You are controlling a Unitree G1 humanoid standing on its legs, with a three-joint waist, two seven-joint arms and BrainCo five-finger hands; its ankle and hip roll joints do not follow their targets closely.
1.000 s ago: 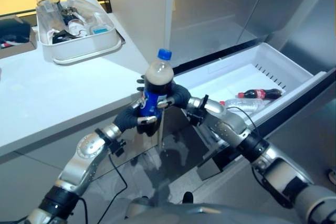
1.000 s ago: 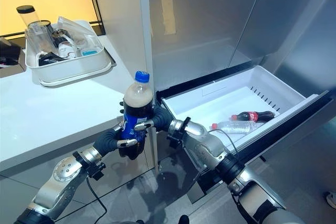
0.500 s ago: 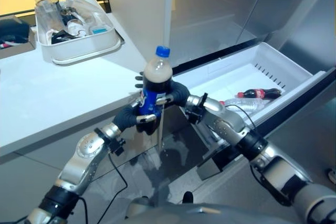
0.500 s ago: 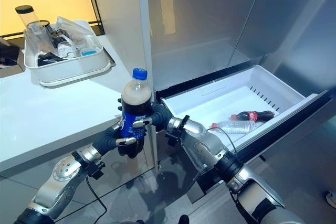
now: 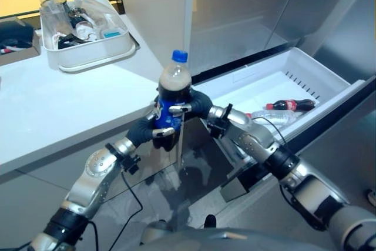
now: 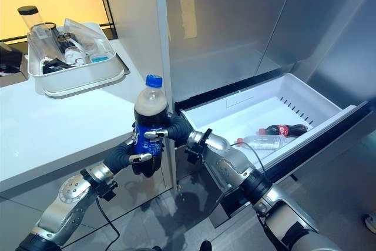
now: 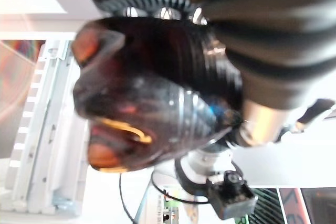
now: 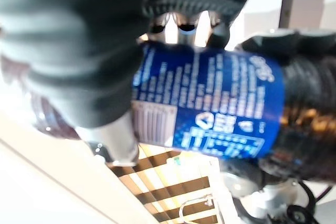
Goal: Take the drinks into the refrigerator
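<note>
Cola bottle, dark, blue cap and blue label: upright, held up just past the near edge of the white counter, left of the open refrigerator drawer. Left hand: fingers curled round the bottle's lower body. Right hand: fingers wrapped round the label. Drawer contents: small cola bottle with red label and clear bottle, both lying flat at its right end. White tray of oddments: far left on the counter.
</note>
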